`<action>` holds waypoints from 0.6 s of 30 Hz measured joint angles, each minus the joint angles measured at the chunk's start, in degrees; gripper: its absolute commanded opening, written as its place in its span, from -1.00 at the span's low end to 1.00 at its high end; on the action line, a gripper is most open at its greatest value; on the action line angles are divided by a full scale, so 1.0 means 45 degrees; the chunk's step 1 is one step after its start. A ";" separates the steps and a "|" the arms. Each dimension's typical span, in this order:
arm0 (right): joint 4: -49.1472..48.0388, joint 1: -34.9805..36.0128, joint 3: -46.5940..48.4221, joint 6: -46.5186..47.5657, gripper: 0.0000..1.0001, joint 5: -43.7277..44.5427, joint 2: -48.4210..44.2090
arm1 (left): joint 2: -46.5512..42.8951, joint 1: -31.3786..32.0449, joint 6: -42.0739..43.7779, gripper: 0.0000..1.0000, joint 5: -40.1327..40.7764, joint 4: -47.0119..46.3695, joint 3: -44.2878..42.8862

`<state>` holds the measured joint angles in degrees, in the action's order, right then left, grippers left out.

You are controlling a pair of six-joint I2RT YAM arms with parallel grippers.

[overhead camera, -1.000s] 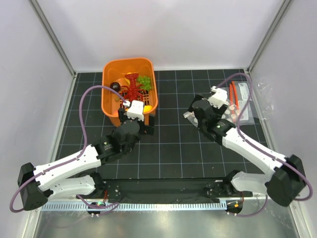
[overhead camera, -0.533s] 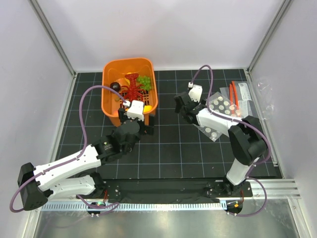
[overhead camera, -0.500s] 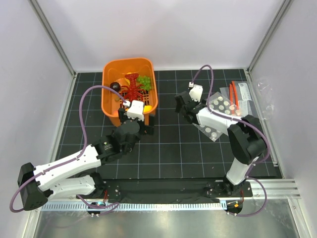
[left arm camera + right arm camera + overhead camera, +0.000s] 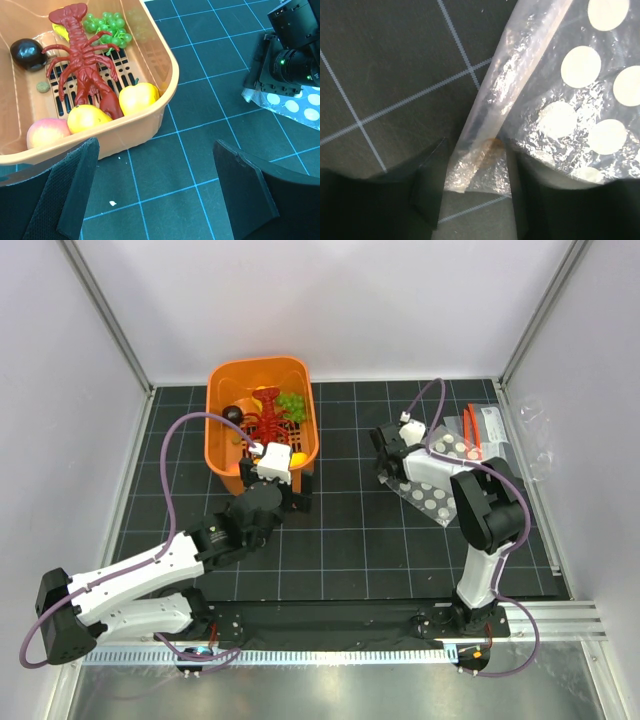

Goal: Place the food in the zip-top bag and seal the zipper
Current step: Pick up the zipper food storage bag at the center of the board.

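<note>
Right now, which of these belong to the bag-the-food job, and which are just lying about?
Job: red plastic lobster, green grape bunch, round peach-orange fruit, clear white-dotted zip-top bag, its press-seal zipper strip.
Lying about: flat clear packets with an orange-red strip; orange plastic basket, which only holds the food.

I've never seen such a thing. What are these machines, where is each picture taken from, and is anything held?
Two robot arms, bolted to a black table, each end in a two-finger gripper. The wide picture looks down from above; the close ones come from cameras on the wrists. On the table stands an orange basket of toy food: a red lobster, green grapes, fruit. The left gripper is open by it, holding nothing. The right gripper has a finger either side of one corner of a clear dotted bag; whether it grips, I cannot tell.
</note>
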<state>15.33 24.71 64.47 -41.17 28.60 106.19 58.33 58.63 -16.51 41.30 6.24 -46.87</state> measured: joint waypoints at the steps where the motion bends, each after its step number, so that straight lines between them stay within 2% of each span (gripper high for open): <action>1: 0.0078 0.0010 0.0005 -0.0073 -0.70 -0.0044 0.0000 | 0.0000 0.0000 0.0000 0.99 -0.0005 0.0000 0.0000; 2: 0.0107 0.0015 0.0005 -0.0136 -0.97 -0.0170 -0.0019 | 0.0000 0.0000 0.0000 0.99 -0.0005 0.0000 0.0000; 5: -0.0136 0.0058 -0.0248 -0.0141 -0.98 -0.0772 -0.0374 | 0.0000 0.0000 0.0000 0.99 -0.0029 0.0000 0.0000; 8: -0.0724 0.0170 -0.1205 0.0219 -0.98 -0.1588 -0.1671 | 0.0005 0.0000 -0.0010 0.99 -0.0112 0.0000 0.0000; 13: -0.2647 0.0597 -0.2798 0.1141 -0.98 -0.4216 -0.4726 | 0.0160 0.0000 -0.0029 0.99 -0.0355 -0.0010 0.0000; 18: -0.5430 0.0831 -0.3861 0.1705 -0.98 -0.7456 -0.6154 | 0.0457 -0.0097 -0.0296 1.00 -0.0767 -0.0044 0.0000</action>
<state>-9.10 28.45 47.09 -33.50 -4.95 78.50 60.38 58.19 -17.85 37.85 6.04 -46.87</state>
